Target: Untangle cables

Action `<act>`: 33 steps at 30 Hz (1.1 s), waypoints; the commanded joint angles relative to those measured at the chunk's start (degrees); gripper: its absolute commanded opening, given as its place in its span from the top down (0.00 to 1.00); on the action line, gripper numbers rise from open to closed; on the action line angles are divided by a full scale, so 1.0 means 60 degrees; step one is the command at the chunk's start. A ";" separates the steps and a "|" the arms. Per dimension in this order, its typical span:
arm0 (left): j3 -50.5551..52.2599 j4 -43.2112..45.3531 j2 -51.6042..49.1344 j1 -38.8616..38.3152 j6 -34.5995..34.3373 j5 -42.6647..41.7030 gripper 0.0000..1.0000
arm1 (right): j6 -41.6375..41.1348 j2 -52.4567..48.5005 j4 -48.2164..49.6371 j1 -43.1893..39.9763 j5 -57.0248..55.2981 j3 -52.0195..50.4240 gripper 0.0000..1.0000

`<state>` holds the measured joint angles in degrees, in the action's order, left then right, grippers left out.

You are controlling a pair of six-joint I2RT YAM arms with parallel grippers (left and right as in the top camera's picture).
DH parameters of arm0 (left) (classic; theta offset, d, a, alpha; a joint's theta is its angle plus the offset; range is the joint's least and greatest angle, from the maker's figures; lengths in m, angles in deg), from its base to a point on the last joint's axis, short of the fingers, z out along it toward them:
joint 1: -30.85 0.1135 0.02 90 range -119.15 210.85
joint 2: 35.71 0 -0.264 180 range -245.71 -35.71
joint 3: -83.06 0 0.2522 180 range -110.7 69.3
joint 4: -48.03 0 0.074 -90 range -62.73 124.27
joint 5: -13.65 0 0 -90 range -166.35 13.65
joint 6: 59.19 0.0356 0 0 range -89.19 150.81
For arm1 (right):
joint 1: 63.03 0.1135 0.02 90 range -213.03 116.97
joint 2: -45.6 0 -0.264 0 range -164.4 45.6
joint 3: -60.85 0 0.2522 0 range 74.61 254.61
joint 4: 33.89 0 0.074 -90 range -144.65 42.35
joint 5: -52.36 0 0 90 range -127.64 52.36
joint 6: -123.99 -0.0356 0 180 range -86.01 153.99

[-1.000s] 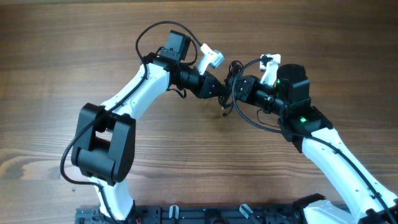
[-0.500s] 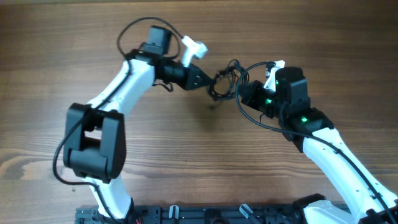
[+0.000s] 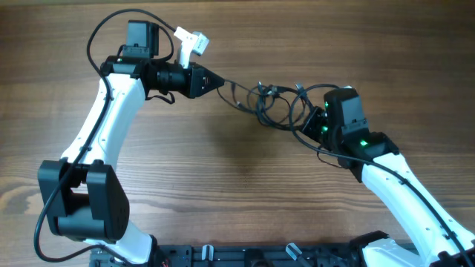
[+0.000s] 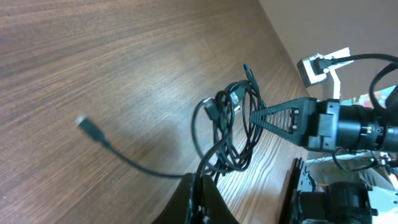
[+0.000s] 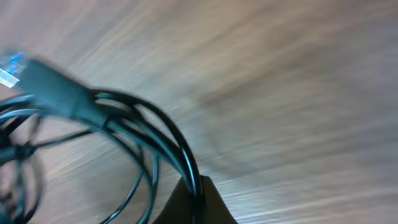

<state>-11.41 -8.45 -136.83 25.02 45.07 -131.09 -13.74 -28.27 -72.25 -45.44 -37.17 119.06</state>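
Observation:
A tangle of thin black cables (image 3: 269,105) hangs stretched between my two grippers above the wooden table. My left gripper (image 3: 219,81) is shut on one strand at the tangle's left end. My right gripper (image 3: 308,122) is shut on looped strands at its right end. In the left wrist view the cables (image 4: 230,124) run from my shut left gripper (image 4: 202,186) toward the right gripper, with a loose plug end (image 4: 89,126) trailing over the table. In the right wrist view the cables (image 5: 124,118) loop up from my shut right gripper (image 5: 193,186), a blue-tipped plug (image 5: 15,65) at the left.
The wooden table (image 3: 223,185) lies beneath. The arm bases and a black rail (image 3: 245,256) run along the front edge. The left arm's white links (image 3: 104,126) reach from the front left; the right arm's (image 3: 401,193) from the front right.
My left gripper has pulled far to the left and back with its strand. The tangle has stretched out into a longer, looser line. My right gripper has shifted slightly right.

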 commanded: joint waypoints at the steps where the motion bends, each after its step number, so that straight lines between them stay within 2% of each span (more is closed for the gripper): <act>1: 0.0004 -0.0437 0.0299 0.0215 0.0612 0.0138 0.96 | -0.0688 0.0160 -0.0874 -0.0095 -0.2422 0.0055 0.95; 7: 0.0004 -0.0831 0.0408 0.0543 0.0838 0.0171 0.96 | -0.0860 0.0160 -0.1202 -0.0900 -0.2528 0.0055 0.96; 11: 0.0004 -0.0889 0.0761 0.0841 0.0838 0.0171 0.96 | -0.0321 0.0160 -0.1155 -0.1126 -0.2211 0.0055 0.95; 12: 0.0004 -0.0889 0.0838 0.0845 0.0834 0.0164 0.93 | -0.0291 0.0160 -0.1126 -0.1122 -0.2164 0.0055 0.95; 13: 0.0004 -0.0896 0.0871 0.0812 0.0838 0.0168 0.86 | -0.0211 0.0160 -0.1024 -0.1122 -0.1971 0.0055 0.95; 15: 0.0007 -0.0892 0.0871 0.0659 0.0834 0.0168 0.66 | -0.0033 0.0160 -0.0667 -0.1122 -0.1494 0.0055 0.95; 16: 0.0011 -0.0892 0.0871 0.0590 0.0838 0.0168 0.64 | 0.0015 0.0160 -0.0397 -0.1122 -0.1147 0.0055 0.95; 24: 0.0015 -0.0922 0.0871 0.0339 0.1096 0.0193 0.69 | 0.1304 0.0160 0.1909 -0.1104 0.2284 0.0055 0.95; 28: 0.0015 -0.0933 0.0871 0.0335 0.1093 0.0208 0.69 | 0.1712 0.0160 0.3697 -0.0933 0.4204 0.0055 0.96; 33: 0.0015 -0.0933 0.0871 0.0335 0.1093 0.0204 0.70 | 0.2244 -0.0091 0.4309 -0.0401 0.4652 0.0055 0.95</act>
<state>-11.25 -14.02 -132.61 27.08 50.23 -129.98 -3.53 -28.27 -47.14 -49.47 -13.34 118.90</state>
